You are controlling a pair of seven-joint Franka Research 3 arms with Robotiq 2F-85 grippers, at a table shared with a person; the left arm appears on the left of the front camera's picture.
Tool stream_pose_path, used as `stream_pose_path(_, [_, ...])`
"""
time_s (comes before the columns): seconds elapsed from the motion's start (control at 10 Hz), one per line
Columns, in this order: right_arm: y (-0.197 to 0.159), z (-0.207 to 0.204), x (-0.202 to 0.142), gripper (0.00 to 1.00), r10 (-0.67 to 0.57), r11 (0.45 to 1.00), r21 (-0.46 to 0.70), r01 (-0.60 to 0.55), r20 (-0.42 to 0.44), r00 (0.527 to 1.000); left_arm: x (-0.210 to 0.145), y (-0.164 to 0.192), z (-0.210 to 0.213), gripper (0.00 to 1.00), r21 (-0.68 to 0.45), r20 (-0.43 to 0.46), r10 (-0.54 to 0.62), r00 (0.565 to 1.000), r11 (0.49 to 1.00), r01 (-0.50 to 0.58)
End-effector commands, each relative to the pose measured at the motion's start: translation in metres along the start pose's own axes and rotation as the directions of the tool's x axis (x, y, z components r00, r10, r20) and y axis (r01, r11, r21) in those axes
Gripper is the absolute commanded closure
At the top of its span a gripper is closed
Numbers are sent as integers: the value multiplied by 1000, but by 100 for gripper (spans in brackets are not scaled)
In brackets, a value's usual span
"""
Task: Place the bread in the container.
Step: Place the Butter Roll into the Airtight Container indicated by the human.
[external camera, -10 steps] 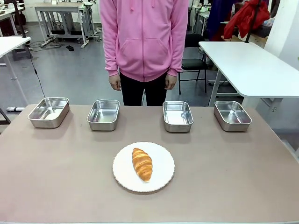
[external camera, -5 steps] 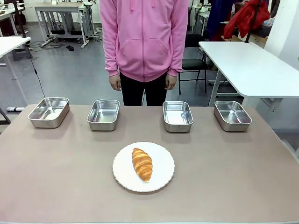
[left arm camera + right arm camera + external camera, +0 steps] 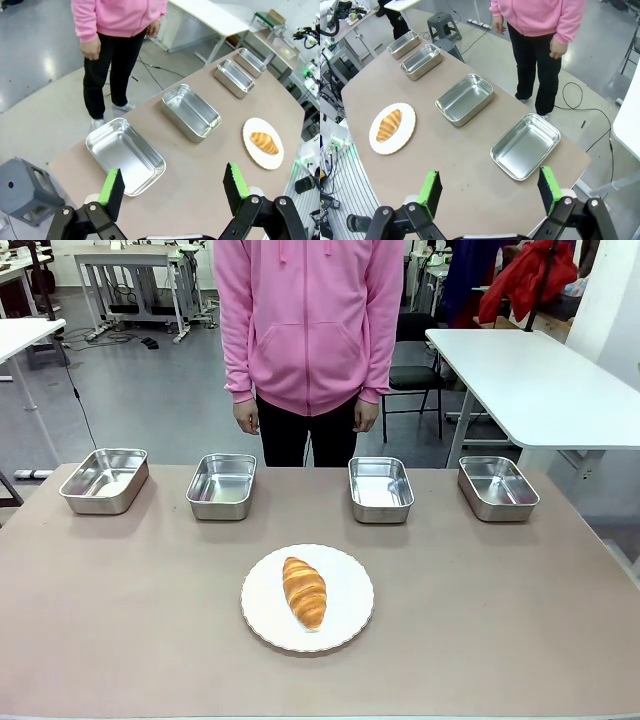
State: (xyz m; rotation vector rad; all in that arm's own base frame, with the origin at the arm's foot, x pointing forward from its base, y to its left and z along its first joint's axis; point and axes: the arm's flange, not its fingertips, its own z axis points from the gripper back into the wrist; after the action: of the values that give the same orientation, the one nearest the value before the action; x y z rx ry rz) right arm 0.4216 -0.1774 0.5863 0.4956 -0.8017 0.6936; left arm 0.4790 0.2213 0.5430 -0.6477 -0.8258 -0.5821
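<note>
Eyeing the croissant (image 3: 304, 592), I see it lying on the white plate (image 3: 350, 585), mid-table. Both the left gripper (image 3: 173, 184) and right gripper (image 3: 489, 186) stand spread, empty. It looks light, flaky, crushable; I'd pinch gently across its thick middle.

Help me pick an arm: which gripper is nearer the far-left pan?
Left. The left gripper hangs open just short of the far-left pan; the right gripper is at the opposite end, by the far-right pan.
</note>
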Motion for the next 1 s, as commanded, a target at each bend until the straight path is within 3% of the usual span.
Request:
stream_pose_path(0.0, [1, 0, 2, 0, 5, 1000, 2, -5, 4, 1000, 0, -1, 1, 0, -10, 12, -8, 1000, 1000, 8])
stream_pose_path(0.9, [1, 0, 2, 0, 5, 1000, 2, -5, 4, 1000, 0, -1, 1, 0, -10, 12, -8, 1000, 1000, 8])
